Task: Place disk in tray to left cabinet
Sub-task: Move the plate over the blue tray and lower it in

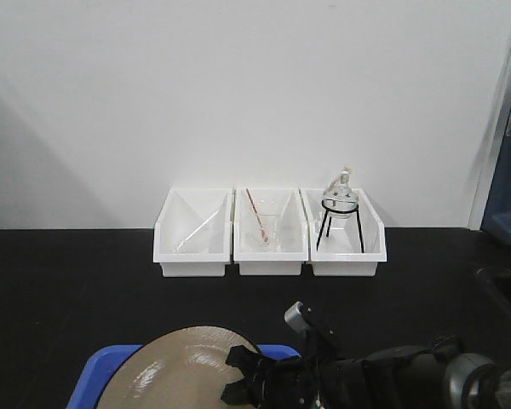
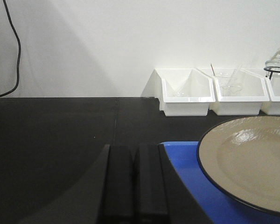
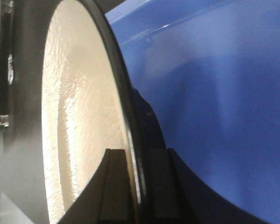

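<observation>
The tan disk (image 1: 175, 366) with a thin black rim lies over the blue tray (image 1: 98, 375) at the table's front edge. My right gripper (image 1: 238, 375) is shut on the disk's right rim. In the right wrist view one finger is on the disk's face (image 3: 79, 116) and the other under the rim, at the gripper (image 3: 137, 154), with the tray (image 3: 224, 93) behind. My left gripper (image 2: 134, 154) is shut and empty, just left of the tray's far left corner (image 2: 182, 158); the disk (image 2: 252, 158) is to its right. The left cabinet is out of view.
Three white bins (image 1: 268, 230) stand in a row against the back wall; the right one holds a glass flask on a black tripod (image 1: 339, 213). A blue object (image 1: 507, 204) stands at the right edge. A black cable (image 2: 16, 46) hangs at the far left.
</observation>
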`<state>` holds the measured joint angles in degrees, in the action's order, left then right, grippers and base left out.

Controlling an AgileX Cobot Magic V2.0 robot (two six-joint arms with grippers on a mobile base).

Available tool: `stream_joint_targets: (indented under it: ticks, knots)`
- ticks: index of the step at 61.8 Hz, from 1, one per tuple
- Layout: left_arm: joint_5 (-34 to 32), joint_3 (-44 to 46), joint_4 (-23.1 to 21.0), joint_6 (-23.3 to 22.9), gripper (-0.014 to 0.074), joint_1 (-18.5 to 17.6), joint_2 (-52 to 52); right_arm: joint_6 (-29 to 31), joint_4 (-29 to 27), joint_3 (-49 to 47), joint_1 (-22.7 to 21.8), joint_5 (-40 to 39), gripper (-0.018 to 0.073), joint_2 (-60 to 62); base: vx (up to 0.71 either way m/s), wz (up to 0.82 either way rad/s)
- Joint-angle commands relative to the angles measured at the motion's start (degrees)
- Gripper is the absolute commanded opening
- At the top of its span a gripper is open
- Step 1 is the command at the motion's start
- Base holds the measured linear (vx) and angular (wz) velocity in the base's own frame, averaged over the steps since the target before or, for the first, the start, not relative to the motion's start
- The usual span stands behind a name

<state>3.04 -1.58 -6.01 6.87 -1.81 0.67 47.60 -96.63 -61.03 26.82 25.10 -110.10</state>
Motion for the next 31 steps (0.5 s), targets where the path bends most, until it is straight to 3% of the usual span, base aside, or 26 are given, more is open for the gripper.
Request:
stream_joint_targets:
  ticks: [1, 12, 31]
  knots:
    - [-4.7, -1.1, -0.1, -0.5, -0.0003, -0.1, 0.9, 0.4, -5.7, -2.3, 0.0, 2.8, 0.0003, 2.8, 0.0, 0.0]
    - [-4.7, -1.1, -0.1, -0.5, -0.0003, -0.1, 0.9, 4.0, -5.7, -2.3, 0.0, 2.6, 0.0066, 2.2, 0.0, 0.0]
    - [-4.7, -1.1, -0.1, -0.5, -0.0003, -0.1, 0.9, 6.8, -5.7, -2.2, 0.0, 2.5, 0.0361, 2.2, 0.0, 0.0]
